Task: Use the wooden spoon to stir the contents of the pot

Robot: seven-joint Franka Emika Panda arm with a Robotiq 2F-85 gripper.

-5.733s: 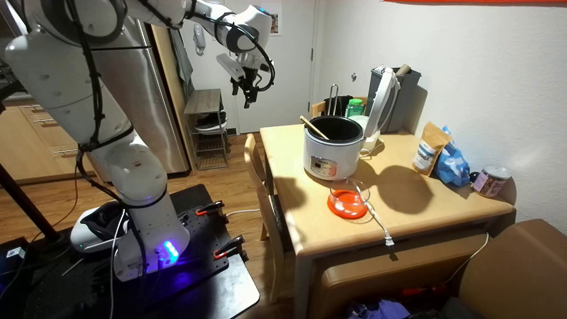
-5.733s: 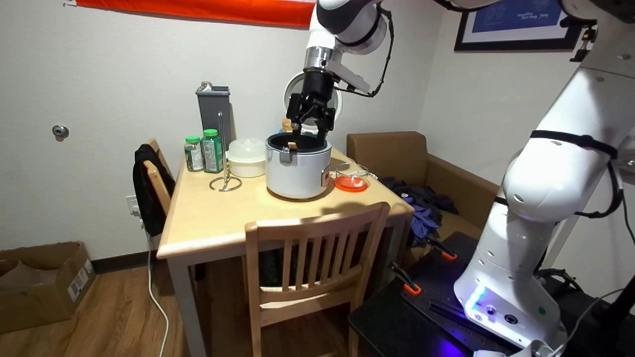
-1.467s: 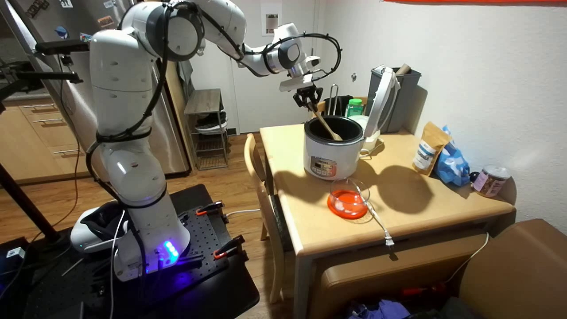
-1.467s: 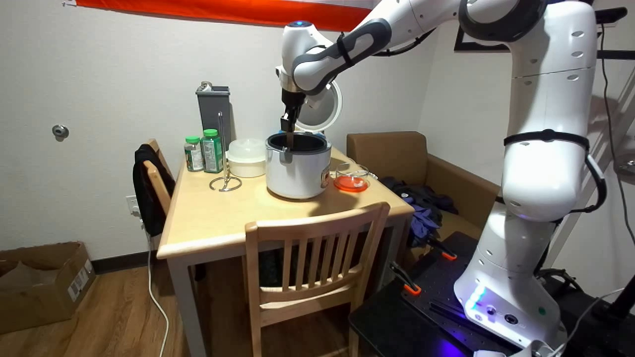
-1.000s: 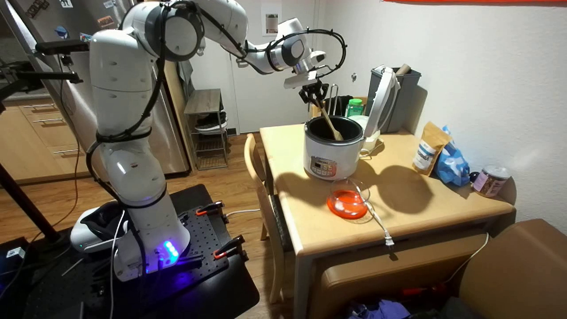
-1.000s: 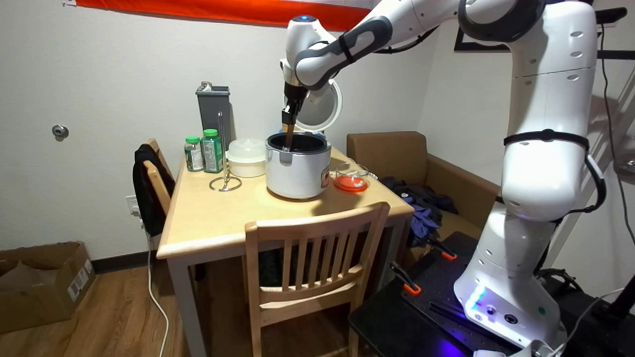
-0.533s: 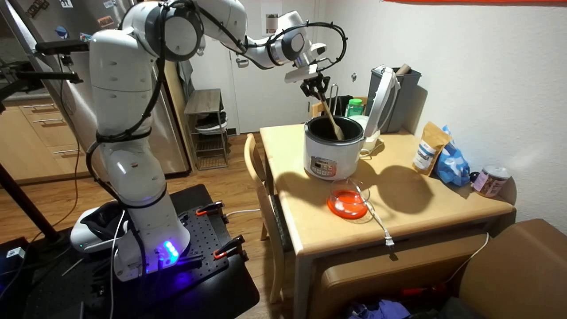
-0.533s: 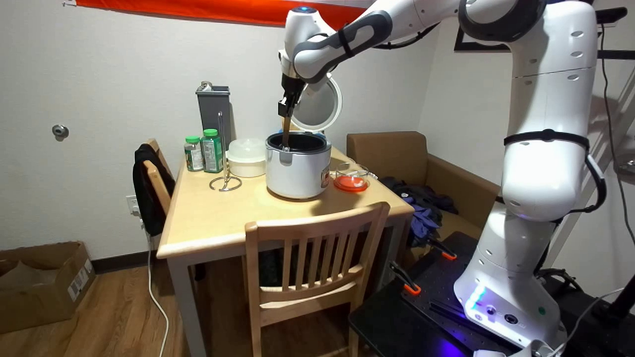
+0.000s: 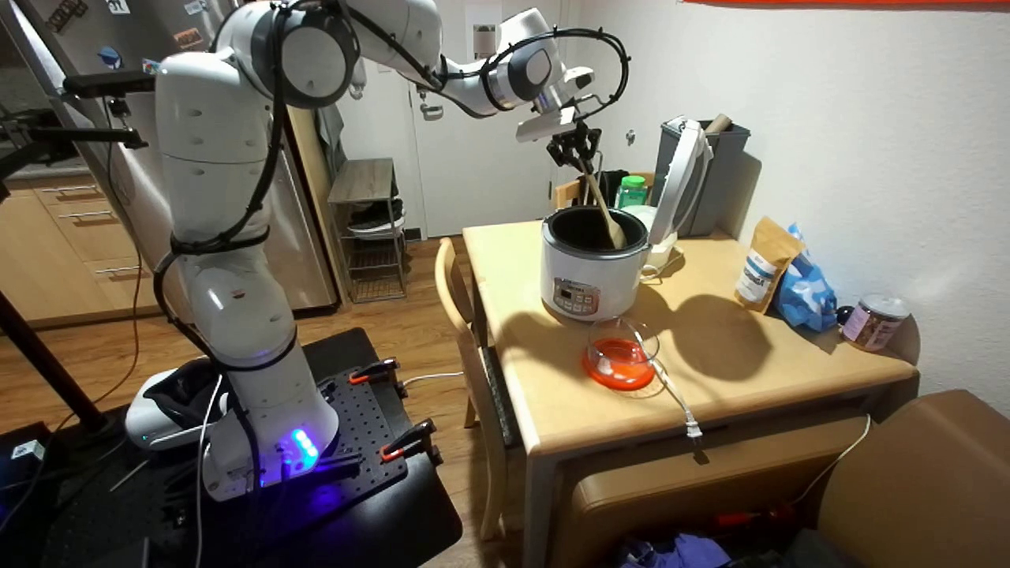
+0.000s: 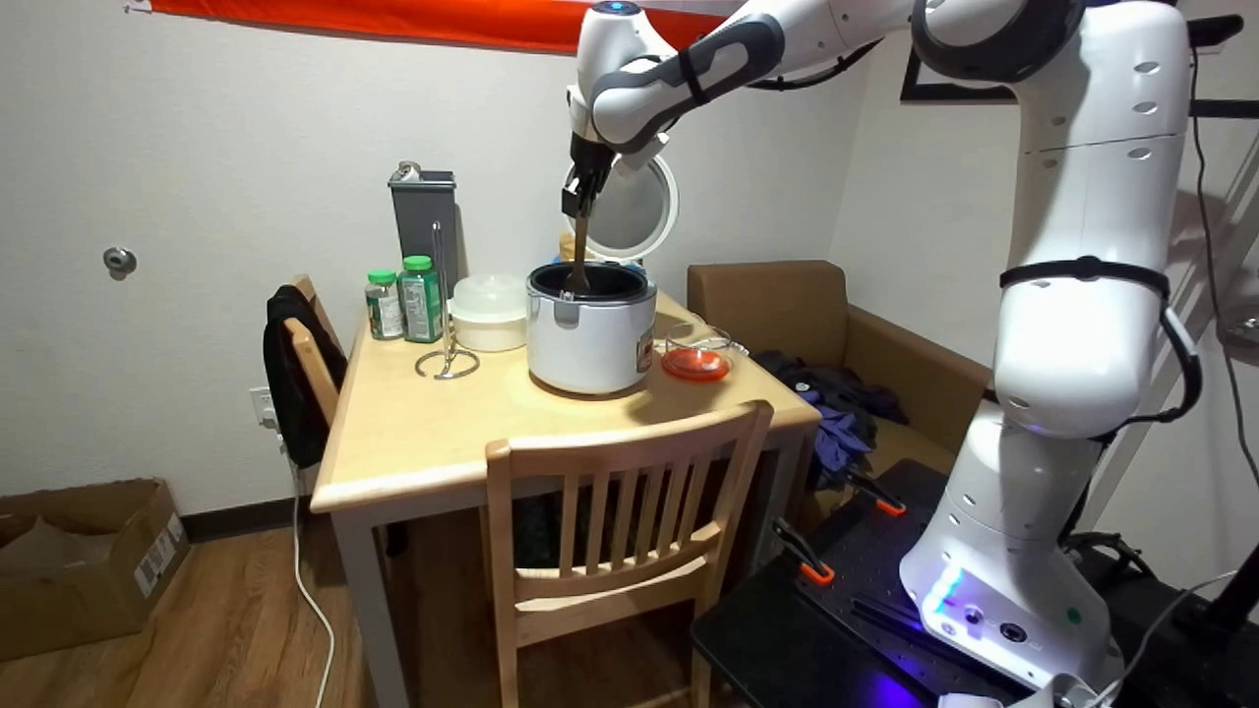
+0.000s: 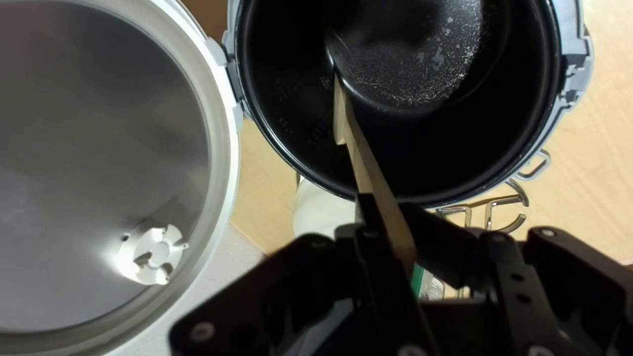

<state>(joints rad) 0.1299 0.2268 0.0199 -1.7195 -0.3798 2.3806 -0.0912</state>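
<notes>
In an exterior view, your black gripper (image 9: 584,162) is clamping the long brown wooden spoon (image 9: 602,205), slanting rightward into the cream-white, dark-rimmed cylindrical pot (image 9: 596,268). In an exterior view, its round white-rimmed lid (image 10: 634,216) is standing at the far side. In the wrist view, the blade (image 11: 341,111) is showing inside.

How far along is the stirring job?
Done: the lid of the rice cooker stands open, and the gripper holds the wooden spoon. In hand: the spoon slants into the rice cooker; this moment alone can't show stirring. Left: likely sweeps around its black interior, where no contents are discernible, then releasing the spoon.
</notes>
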